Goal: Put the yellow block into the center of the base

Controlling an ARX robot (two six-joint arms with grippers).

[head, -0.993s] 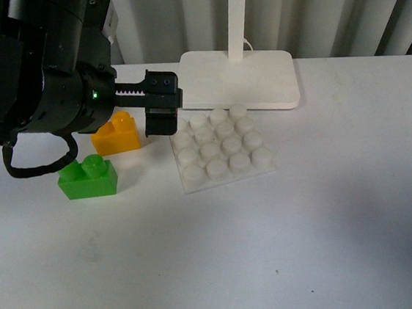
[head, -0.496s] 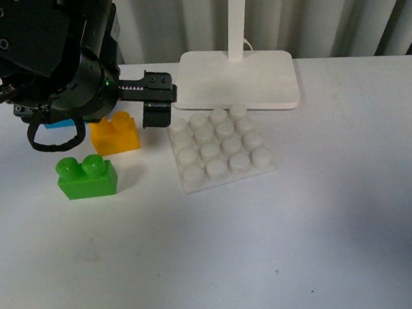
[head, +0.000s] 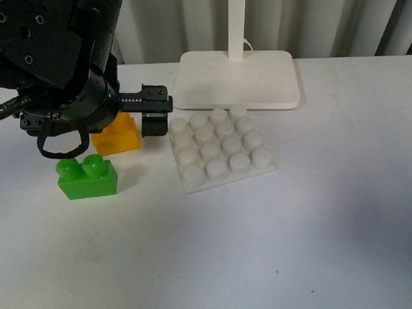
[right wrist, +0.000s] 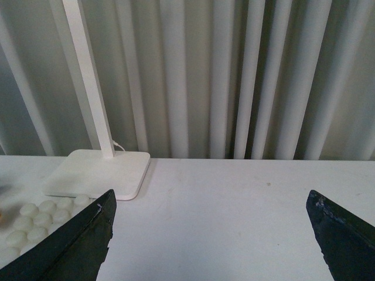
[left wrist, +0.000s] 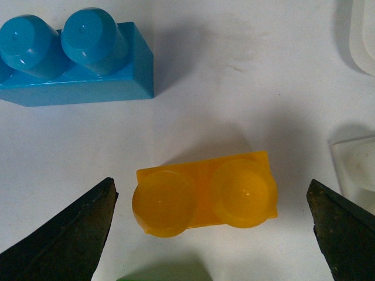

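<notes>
On the left side of the table (head: 309, 225), the yellow block (head: 118, 136) sits just left of the base (head: 220, 144). The left gripper (left wrist: 211, 196) hangs above it, spread wide to straddle its length, seemingly for a grasp; the right gripper (right wrist: 210, 228), equally wide, holds nothing.

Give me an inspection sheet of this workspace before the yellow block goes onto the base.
Surface: white table, no spills seen.
Job's things: yellow block on the table, studs up, left of the base; base flat, studs bare.
Clutter: green brick nearer the robot than the yellow block; blue brick apart from it; lamp foot behind the base.
End effectors: left end effector open, fingers either side of the yellow block, not touching; right end effector open, empty.
Cables: black cable loops off the left arm.
Surroundings: pleated curtain behind the table.
</notes>
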